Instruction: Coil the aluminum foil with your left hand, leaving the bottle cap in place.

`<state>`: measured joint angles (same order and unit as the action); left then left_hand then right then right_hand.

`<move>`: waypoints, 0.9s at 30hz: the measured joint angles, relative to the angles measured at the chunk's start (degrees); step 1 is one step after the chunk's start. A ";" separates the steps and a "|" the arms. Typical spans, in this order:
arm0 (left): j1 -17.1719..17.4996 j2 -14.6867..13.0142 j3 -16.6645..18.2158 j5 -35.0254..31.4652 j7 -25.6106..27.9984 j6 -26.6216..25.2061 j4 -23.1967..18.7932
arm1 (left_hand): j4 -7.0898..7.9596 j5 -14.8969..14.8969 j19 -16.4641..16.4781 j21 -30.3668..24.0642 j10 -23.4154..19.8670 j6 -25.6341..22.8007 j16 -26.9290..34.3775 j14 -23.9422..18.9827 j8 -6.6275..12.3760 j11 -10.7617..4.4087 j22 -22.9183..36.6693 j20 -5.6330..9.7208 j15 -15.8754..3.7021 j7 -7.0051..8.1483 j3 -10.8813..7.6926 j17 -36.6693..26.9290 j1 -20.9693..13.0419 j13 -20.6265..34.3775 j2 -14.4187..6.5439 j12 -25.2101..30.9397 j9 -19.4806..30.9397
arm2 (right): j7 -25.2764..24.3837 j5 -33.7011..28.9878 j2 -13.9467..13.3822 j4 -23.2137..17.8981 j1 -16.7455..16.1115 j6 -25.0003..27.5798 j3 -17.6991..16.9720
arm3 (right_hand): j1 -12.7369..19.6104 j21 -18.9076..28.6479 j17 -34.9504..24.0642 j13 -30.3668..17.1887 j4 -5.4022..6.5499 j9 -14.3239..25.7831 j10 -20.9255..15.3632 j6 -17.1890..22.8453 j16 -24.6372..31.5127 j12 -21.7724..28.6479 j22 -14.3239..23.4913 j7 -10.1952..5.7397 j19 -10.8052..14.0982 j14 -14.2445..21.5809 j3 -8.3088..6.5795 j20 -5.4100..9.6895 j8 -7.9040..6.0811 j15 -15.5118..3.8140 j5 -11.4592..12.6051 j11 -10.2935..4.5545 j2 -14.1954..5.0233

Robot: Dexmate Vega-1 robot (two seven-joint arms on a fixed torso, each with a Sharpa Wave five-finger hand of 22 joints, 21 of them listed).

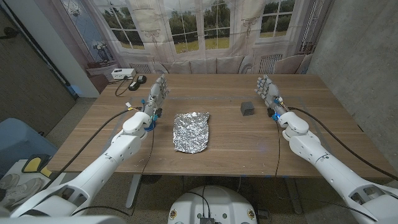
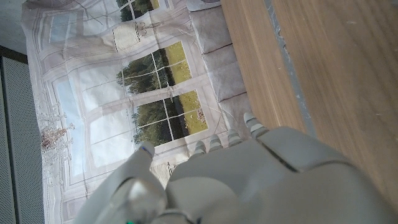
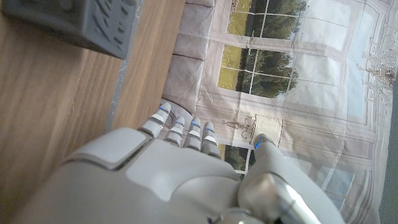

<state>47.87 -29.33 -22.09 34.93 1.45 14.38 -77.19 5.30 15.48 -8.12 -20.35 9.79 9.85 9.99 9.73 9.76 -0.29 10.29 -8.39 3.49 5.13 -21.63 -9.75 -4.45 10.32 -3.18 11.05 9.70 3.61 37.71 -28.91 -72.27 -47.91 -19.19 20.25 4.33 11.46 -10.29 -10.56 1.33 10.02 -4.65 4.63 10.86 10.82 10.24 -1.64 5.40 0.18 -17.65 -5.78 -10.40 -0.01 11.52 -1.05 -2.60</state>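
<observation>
Both hands, left point(image 1: 158, 93) and right point(image 1: 267, 90), stand open and empty flanking the crumpled foil sheet point(image 1: 191, 131), apparently poised before coiling begins.

Foil sheet point(image 1: 191, 132) mid-table — hands point(image 1: 158, 93) point(image 1: 267, 90) apart, holding nothing.

Crinkled, shiny metal foil point(image 1: 191, 131) lies on the matt, wood-grained surface point(image 1: 236, 140). The dark cap point(image 1: 247, 108) looks dull and ridged; the hands' point(image 1: 158, 93) shells are smooth grey plastic.
</observation>
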 measured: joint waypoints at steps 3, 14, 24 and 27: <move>0.20 -0.48 -0.33 -1.28 2.21 -1.66 -2.51 | -0.63 0.00 -0.41 0.00 0.00 0.00 0.00 0.09 0.22 0.00 0.00 -0.41 0.75 1.11 0.24 0.00 -0.80 0.01 0.80 0.00 0.06 | 1.08 0.33 -0.16 0.51 -0.09 -1.50 -0.40 | 0.38 0.00 0.00 0.00 0.00 0.00 0.01 0.00 0.00 0.00 0.05 0.00 0.00 0.00 0.00 0.00 0.00 0.00 0.00 0.00 -0.38; 0.17 -1.57 -2.27 -6.89 10.24 -9.53 -9.70 | -2.79 -0.26 -0.40 0.67 0.09 -0.01 0.44 0.17 0.45 0.53 -0.01 -1.03 2.29 1.85 1.21 -0.27 -2.47 0.23 3.44 0.45 0.06 | 3.91 1.90 -1.58 1.69 -0.83 -4.91 -2.55 | 0.37 0.00 0.01 0.00 0.00 -0.01 -0.30 -0.01 0.00 0.22 0.05 0.01 0.12 0.00 0.00 -0.12 0.00 0.00 0.00 0.32 -0.38; -2.70 -2.70 -5.65 -12.80 14.23 -18.99 -14.68 | -4.55 -0.70 -0.38 1.12 0.00 -0.01 0.44 0.09 0.45 1.05 0.03 -1.04 2.81 3.29 1.64 -0.26 -4.09 0.50 5.06 0.63 0.32 | 5.54 3.66 -2.85 1.95 -2.79 -7.30 -4.71 | 0.37 0.00 0.01 0.01 0.00 -0.01 -0.29 -0.01 0.00 0.22 0.04 0.01 0.31 0.00 0.00 -0.30 -0.02 0.00 0.00 0.32 -0.38; -3.59 -3.32 -6.77 -14.27 14.58 -21.54 -16.28 | -5.82 -0.70 0.36 1.12 0.00 0.05 1.06 0.09 0.45 1.05 0.26 -1.78 2.80 4.18 1.66 -0.48 -5.20 0.67 6.16 1.06 0.33 | 5.77 4.13 -3.12 1.86 -3.63 -8.01 -5.33 | 0.36 0.00 0.01 0.01 0.00 -0.02 -0.51 -0.01 0.00 0.22 0.04 0.01 0.31 0.00 0.01 -0.30 -0.23 0.00 0.00 0.54 -0.38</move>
<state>44.28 -32.65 -28.86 20.66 16.03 -7.16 -93.46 -0.52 14.78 -7.76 -19.23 9.79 9.90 11.05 9.82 10.21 0.75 10.55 -10.17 6.29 9.31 -19.97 -10.24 -9.65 10.99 2.98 12.11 10.03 9.39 41.85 -32.03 -70.41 -51.54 -27.20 14.92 4.69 11.45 -10.28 -10.54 1.33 10.01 -5.16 4.62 10.86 11.04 10.28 -1.63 5.71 0.18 -17.64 -6.08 -10.63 -0.01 11.52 -0.50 -2.98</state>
